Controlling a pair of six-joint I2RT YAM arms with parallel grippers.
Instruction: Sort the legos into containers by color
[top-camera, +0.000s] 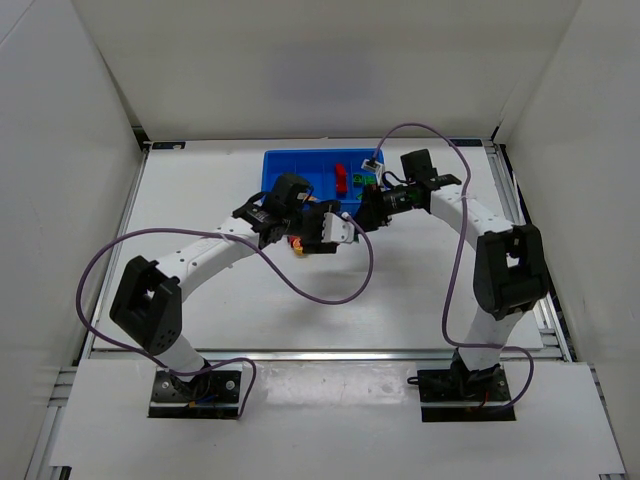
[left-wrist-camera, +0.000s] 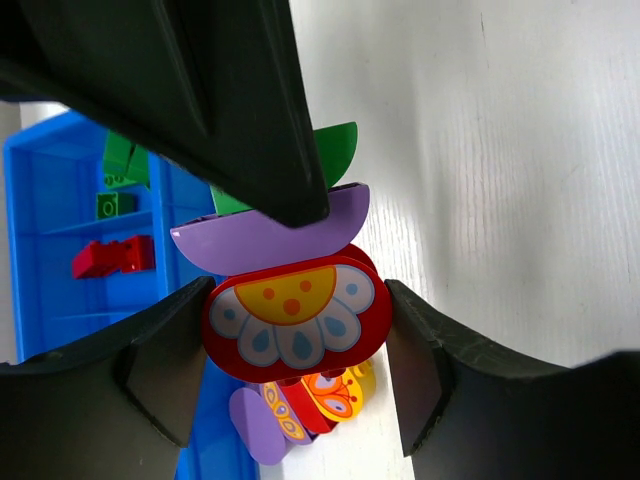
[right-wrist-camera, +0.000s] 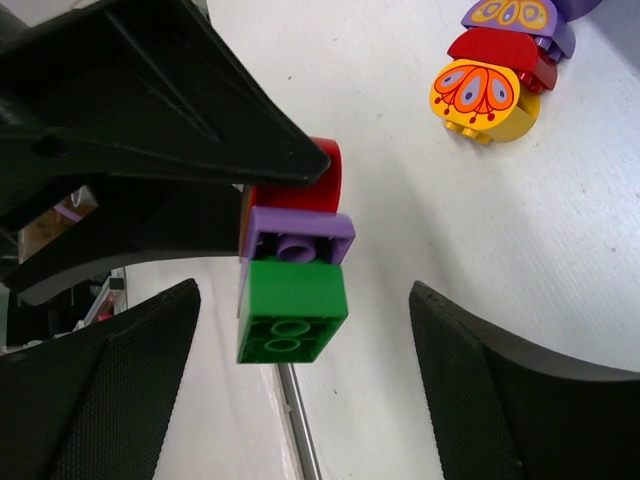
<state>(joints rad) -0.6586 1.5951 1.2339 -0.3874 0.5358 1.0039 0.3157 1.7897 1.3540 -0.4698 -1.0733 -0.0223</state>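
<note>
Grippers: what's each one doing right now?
Left gripper: closed on the red lego.
Right gripper: open, holding nothing.

Both arms reach forward and bend inward, wrists almost meeting. The left claw (left-wrist-camera: 290, 350) clamps a lego stack (right-wrist-camera: 292, 300). The right claw (right-wrist-camera: 300, 390) has jaws spread wide

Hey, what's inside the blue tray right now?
The blue tray holds green blocks in one compartment and a red block in the next. The left arm covers part of the other compartments.
</note>
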